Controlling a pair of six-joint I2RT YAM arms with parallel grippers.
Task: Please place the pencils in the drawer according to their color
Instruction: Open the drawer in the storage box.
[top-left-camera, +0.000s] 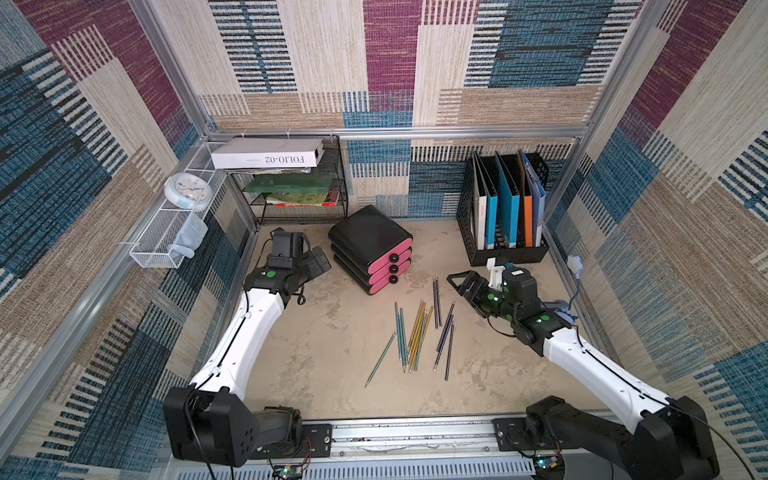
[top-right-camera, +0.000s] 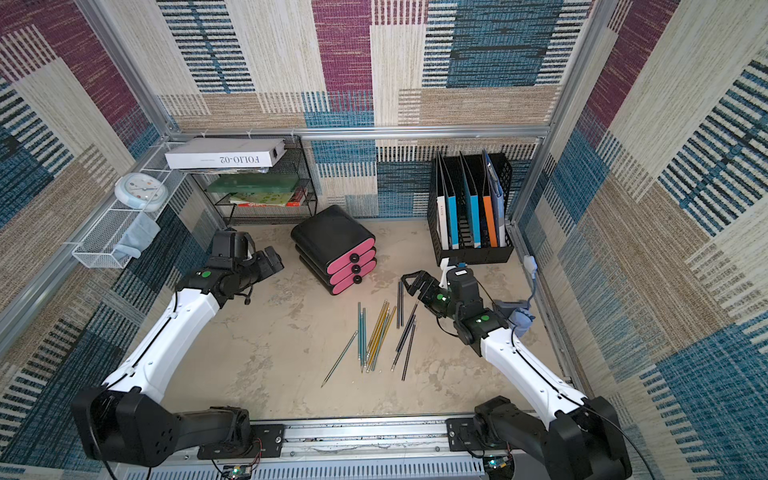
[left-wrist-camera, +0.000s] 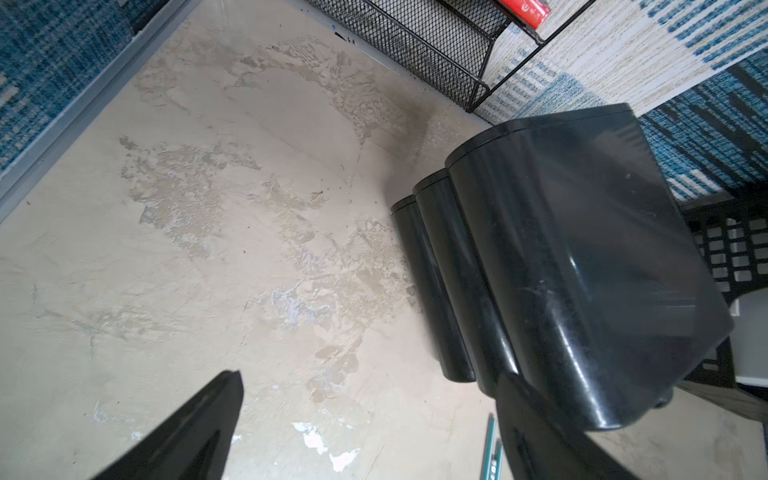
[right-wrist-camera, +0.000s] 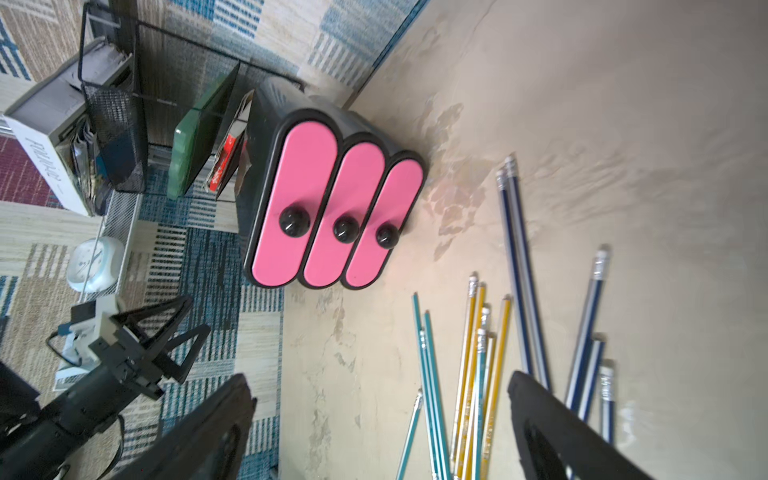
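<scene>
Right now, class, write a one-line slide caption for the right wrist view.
Three closed pink-fronted black drawers beside loose teal, yellow and navy pencils on the beige tabletop.

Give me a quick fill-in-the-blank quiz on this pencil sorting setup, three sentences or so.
The drawer unit has ___ pink fronts, all shut.
Each front carries one black ___.
The pencils lie loose on the table, and the left gripper and right gripper both stand ___.
Missing words: three; knob; open.
</scene>
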